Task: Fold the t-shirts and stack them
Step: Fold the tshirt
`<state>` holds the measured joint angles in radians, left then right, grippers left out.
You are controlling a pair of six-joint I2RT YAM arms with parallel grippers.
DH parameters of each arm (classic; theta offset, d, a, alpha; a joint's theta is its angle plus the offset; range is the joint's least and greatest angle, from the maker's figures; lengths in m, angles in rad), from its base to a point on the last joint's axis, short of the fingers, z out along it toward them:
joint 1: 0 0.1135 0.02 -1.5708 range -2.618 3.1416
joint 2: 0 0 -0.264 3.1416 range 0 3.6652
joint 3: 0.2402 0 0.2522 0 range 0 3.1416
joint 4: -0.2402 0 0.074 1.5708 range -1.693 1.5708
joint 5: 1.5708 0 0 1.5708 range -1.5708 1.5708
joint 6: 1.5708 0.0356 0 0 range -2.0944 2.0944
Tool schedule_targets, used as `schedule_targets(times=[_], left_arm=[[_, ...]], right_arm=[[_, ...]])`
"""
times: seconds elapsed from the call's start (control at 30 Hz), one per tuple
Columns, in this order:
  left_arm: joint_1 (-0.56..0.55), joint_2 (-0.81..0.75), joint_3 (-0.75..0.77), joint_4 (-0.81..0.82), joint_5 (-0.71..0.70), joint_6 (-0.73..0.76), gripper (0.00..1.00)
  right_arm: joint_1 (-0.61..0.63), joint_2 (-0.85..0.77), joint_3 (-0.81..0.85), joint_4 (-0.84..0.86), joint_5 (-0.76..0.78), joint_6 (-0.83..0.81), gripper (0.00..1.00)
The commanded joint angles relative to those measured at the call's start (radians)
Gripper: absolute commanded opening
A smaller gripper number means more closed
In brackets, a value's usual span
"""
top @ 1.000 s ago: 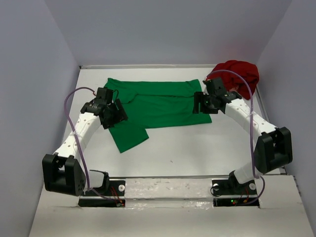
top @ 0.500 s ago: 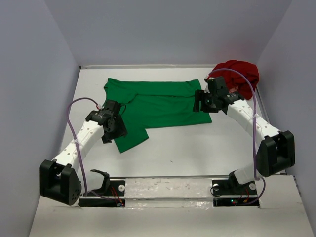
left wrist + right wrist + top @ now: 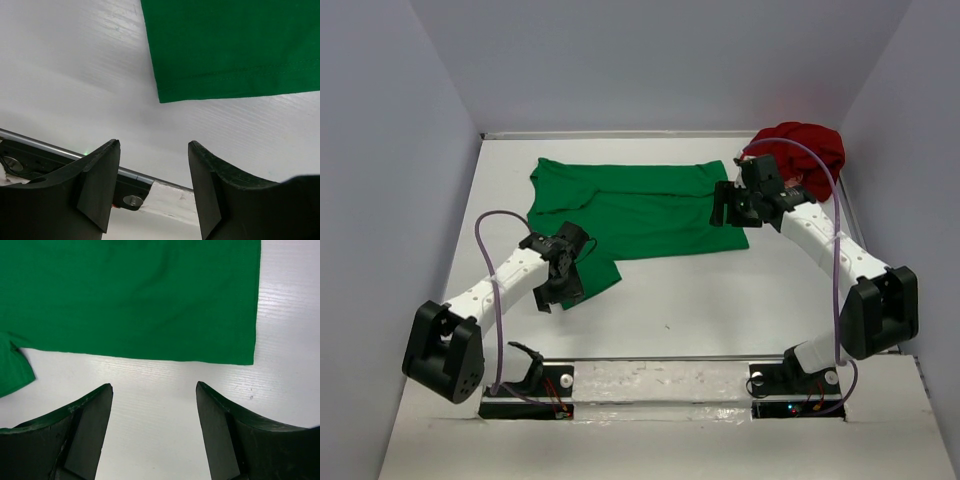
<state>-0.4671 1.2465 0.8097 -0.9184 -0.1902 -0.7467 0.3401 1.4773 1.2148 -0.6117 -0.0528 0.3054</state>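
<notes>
left claw (image 3: pixel 558 292) pulled nearward, beyond green t-shirt (image 3: pixel 640 205) sleeve; narrowing

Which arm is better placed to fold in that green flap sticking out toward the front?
Left. The left arm holds open jaws beside the flap; the right arm is over the green t-shirt at its right edge, farther away.

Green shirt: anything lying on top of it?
Nothing shows on the green shirt, just cloth. From above, the left hand covers part of its sleeve and the right hand its right edge.
</notes>
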Motion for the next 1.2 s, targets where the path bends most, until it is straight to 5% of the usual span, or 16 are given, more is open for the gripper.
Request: schedule_targets(times=[0.0,1.17], left_arm=[[-0.016,0.024,-0.01,0.015,-0.038,-0.04,0.66],[0.016,0.225,0.003,0.159,0.001,-0.075,0.53]], right_arm=[[-0.001,-0.052,0.015,0.058,-0.004,-0.014,0.73],[-0.029,-0.13,-0.011,0.052,-0.033,-0.037,0.74]])
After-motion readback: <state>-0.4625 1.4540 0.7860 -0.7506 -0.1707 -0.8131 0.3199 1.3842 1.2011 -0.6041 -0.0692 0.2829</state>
